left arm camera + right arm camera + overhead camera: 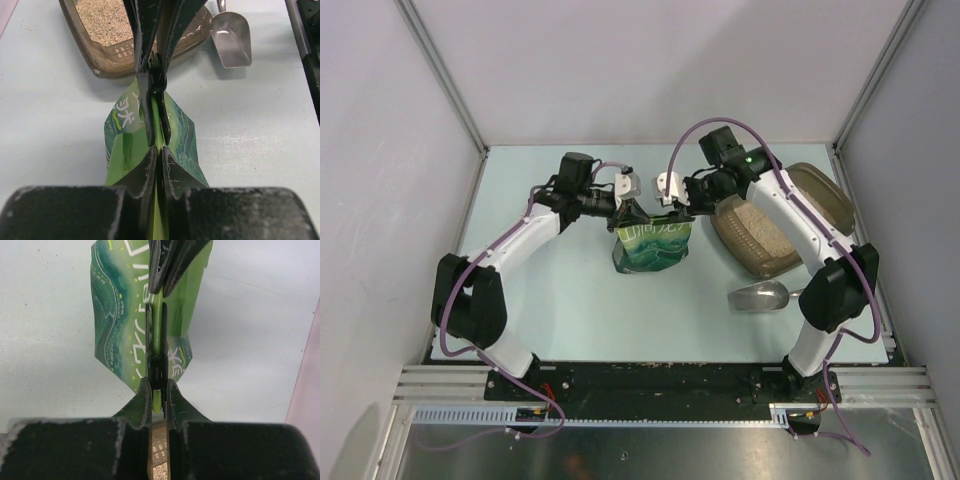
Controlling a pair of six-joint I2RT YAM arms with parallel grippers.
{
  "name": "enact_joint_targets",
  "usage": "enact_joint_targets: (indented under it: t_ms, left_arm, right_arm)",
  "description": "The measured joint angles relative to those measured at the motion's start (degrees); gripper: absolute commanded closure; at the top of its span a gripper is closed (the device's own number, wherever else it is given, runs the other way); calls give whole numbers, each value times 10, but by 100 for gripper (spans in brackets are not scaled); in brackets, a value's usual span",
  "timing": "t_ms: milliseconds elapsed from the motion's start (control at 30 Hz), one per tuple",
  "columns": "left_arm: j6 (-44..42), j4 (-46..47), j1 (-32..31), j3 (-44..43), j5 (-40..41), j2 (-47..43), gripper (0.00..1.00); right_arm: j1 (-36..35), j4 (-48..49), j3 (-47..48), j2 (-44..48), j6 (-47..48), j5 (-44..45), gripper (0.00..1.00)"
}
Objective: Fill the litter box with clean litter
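Litter box (825,195) sits far right on table (570,290), under the right arm, w/ pale litter (760,232) already over part of its floor. Green bag (653,247) stands upright just left of it, apart, not touching. Metal scoop (760,297) lies near the box's front, untouched.

Left gripper (634,213) and right gripper (672,210) are both clenched on the bag's top edge, side by side, one from each end. Wrist views show the fingers pinching the green seam flat.

Step, prob.: open the top or lift the bag to pour. To do it well: keep both pinches firm and level, move both arms together so the pouch doesn't twist or slip. Carry the mouth over the box interior before tipping, then tip slowly so grains don't spill over the rim.

Writing: white Chinese characters on bag front, creased and partly hidden. Can't read a full word or brand.
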State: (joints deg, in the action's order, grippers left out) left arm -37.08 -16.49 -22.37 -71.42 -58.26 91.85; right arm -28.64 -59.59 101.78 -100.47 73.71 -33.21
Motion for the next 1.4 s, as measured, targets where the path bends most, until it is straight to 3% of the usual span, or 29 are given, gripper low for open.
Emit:
enact_joint_targets:
  t_ms: [200,400,500,633,733,867,967,1067,1100,1133,1167,1300,1400]
  left_arm:
    - [-1,-6,0,0,1,0,79]
    - [-5,-8,0,0,4,0,61]
    - [-5,-8,0,0,11,0,57]
    - [-5,-8,1,0,14,0,54]
    - [-5,-8,3,0,17,0,54]
    - [-3,-9,5,-1,19,0,52]
    - [9,-10,5,-8,28,0,46]
    - [33,-12,7,-27,43,0,34]
    - [40,-12,7,-34,48,0,8]
    - [47,-12,8,-41,55,0,1]
    - [51,-10,8,-46,61,0,0]
    - [77,-13,11,-65,87,0,0]
    - [95,-12,15,-78,104,0,0]
  right_arm:
    - [-11,1,4,-5,0,0,100]
    - [-11,-1,8,-11,0,4,99]
    - [-11,0,8,-12,0,4,89]
    - [-11,1,9,-12,-13,9,66]
    - [-12,3,9,-12,-31,15,56]
    - [-15,10,8,-13,-59,26,50]
    - [-14,21,8,-12,-80,28,39]
    - [-8,35,7,-8,-109,27,23]
    - [-5,40,5,-4,-118,26,16]
    - [1,49,2,2,-133,25,5]
    - [7,61,-3,10,-155,25,0]
    - [36,132,-30,50,-259,40,0]
    - [54,206,-52,70,-365,97,0]
